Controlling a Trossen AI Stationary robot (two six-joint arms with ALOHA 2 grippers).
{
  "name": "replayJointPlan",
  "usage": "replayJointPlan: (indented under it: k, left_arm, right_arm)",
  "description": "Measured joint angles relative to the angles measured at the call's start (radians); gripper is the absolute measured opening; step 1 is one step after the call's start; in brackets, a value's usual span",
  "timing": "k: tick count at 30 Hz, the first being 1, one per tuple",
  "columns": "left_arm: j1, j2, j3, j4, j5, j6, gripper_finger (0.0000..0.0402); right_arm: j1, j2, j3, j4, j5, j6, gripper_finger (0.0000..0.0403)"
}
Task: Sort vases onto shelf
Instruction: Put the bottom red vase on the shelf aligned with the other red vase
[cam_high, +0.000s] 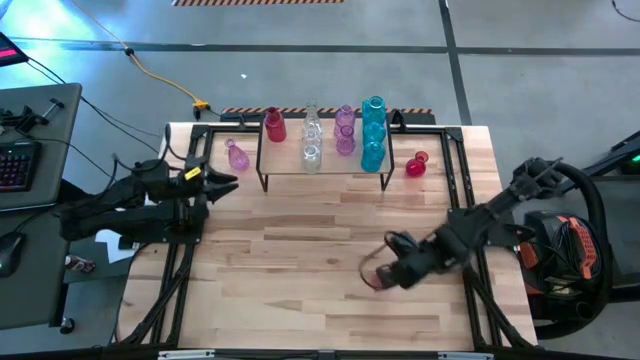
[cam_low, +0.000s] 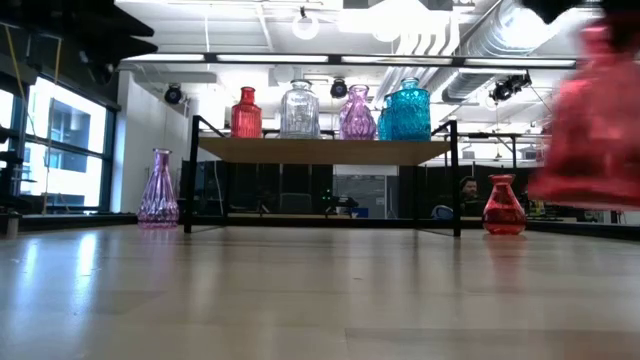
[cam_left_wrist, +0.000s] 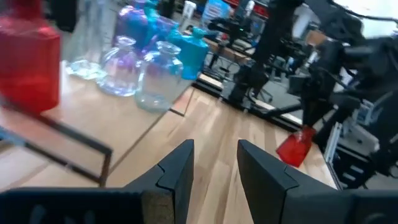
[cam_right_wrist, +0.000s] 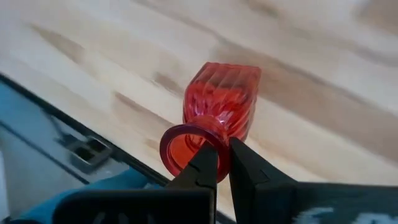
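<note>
Your right tool (cam_right_wrist: 222, 163) is clamped on the rim of a red vase (cam_right_wrist: 219, 111), fingers pinching the lip at the neck. In the high view that vase (cam_high: 377, 279) sits at the right-centre of the counter (cam_high: 300, 270), well apart from the shelf (cam_high: 325, 160); in the low view it looms large and blurred at the right edge, apparently off the surface.

Your left tool (cam_high: 222, 184) waits at the counter's left edge, just beside the shelf's left end, fingers partly spread and holding nothing.

On the shelf: a red vase, clear ones, purple ones and teal ones in a row. A pink-purple vase (cam_high: 237, 155) stands on the counter left of the shelf; another small red vase (cam_high: 416, 165) stands to its right.
</note>
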Motion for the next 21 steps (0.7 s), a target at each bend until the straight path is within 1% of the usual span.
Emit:
replayJointPlan:
  k: [3, 7, 10, 14, 17, 21]
  left_arm:
    - [0.000, 0.050, 0.000, 0.051, 0.021, 0.042, 0.0115]
    - [0.000, 0.111, 0.000, 0.107, 0.022, 0.133, 0.0115]
    - [0.000, 0.154, 0.000, 0.124, 0.043, 0.146, 0.0116]
    - [0.000, 0.209, 0.000, 0.127, 0.138, 0.146, 0.0116]
    - [0.000, 0.250, 0.000, 0.141, 0.199, 0.139, 0.0116]
    - [0.000, 0.310, 0.000, 0.231, 0.296, 0.134, 0.0116]
  right_arm:
    - [-0.078, 0.000, 0.000, 0.073, 0.013, -0.118, 0.0000]
    - [-0.172, 0.000, 0.000, 0.176, 0.013, -0.246, 0.0000]
    - [-0.230, 0.000, 0.000, 0.268, 0.013, -0.321, 0.0000]
    - [-0.293, 0.000, 0.000, 0.386, 0.013, -0.396, 0.0000]
    - [-0.325, 0.000, 0.000, 0.437, 0.007, -0.421, 0.0000]
    - [-0.346, 0.000, 0.000, 0.464, 0.003, -0.421, 0.0000]
